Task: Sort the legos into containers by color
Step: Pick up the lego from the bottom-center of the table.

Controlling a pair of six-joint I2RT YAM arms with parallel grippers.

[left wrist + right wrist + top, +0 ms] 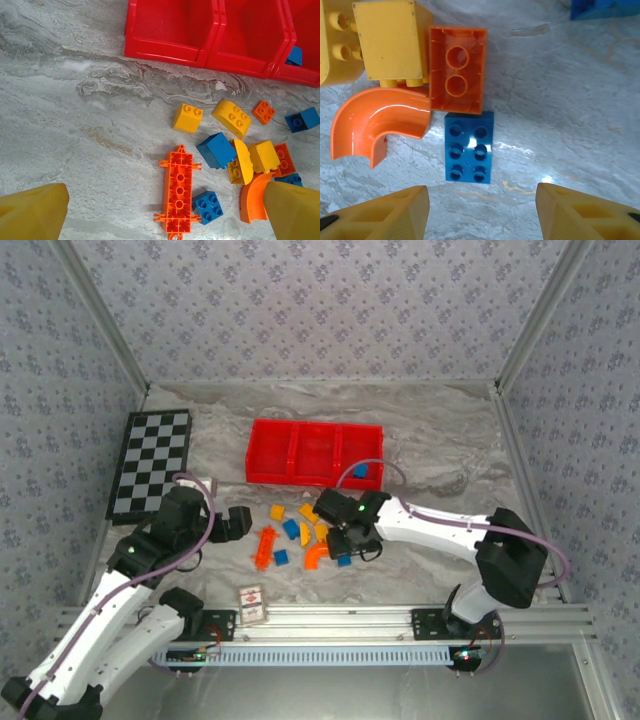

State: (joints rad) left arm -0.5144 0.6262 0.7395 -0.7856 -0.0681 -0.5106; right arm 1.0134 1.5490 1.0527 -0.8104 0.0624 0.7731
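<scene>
Currently the right gripper (480,194) is hovering with fingers spread and nothing between them, just below a blue six-stud brick (469,147) lying studs-up at frame centre, just beside an overturned orange brick (457,70). Hard, light and slick, it is likely asking for a pinch across its flat long sides. The left gripper (164,194) is gaping wide, empty. The red tray (300,478) is sitting upper middle, a lone blue brick (360,471) in its right compartment.

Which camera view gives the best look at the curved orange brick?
The right wrist view: the curved orange brick lies there whole, large and sharp, with its channel facing up. In the left wrist view a yellow finger covers its right side. In the top external view it is a tiny orange arc.
</scene>
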